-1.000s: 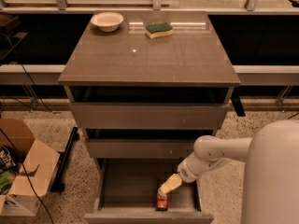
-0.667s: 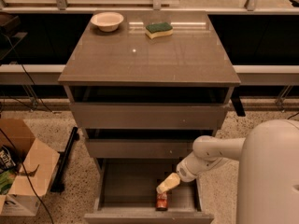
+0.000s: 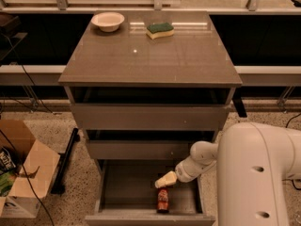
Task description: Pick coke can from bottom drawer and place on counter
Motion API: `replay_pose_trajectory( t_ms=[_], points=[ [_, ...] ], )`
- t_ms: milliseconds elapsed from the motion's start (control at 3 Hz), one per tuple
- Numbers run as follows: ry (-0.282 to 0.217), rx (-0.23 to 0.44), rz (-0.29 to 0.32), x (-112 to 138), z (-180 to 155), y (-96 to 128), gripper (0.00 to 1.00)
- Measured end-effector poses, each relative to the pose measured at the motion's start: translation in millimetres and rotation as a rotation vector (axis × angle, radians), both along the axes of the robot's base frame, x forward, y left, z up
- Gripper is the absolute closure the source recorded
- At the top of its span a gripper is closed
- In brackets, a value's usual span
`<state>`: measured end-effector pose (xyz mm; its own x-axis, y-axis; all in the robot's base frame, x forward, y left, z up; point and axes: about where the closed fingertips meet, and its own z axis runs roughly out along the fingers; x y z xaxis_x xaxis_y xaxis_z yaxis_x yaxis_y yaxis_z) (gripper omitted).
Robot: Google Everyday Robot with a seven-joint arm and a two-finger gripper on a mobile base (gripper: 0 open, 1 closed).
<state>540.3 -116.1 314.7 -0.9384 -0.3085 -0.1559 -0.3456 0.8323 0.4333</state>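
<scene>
The bottom drawer is pulled open at the foot of the cabinet. The coke can, red with white markings, lies on its side near the drawer's front right. My gripper hangs inside the drawer just above and behind the can, not touching it as far as I can see. The white arm reaches in from the right. The counter is the glossy grey-brown top of the cabinet, well above the gripper.
A white bowl and a green-and-yellow sponge sit at the back of the counter. The two upper drawers are slightly open. A cardboard box stands on the floor at left. A dark rail runs behind the cabinet.
The gripper has shifted slightly left and down toward the can. The can has not moved.
</scene>
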Motion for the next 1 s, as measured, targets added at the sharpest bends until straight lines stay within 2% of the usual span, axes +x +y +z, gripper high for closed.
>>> replay_pose_trajectory(
  t_ms=[333,1000],
  points=[
    [0.048,0.016,-0.086,9.5,-36.9,-0.8,0.00],
    [0.166,0.062,-0.198,11.6,-105.2,8.9,0.00]
  ],
)
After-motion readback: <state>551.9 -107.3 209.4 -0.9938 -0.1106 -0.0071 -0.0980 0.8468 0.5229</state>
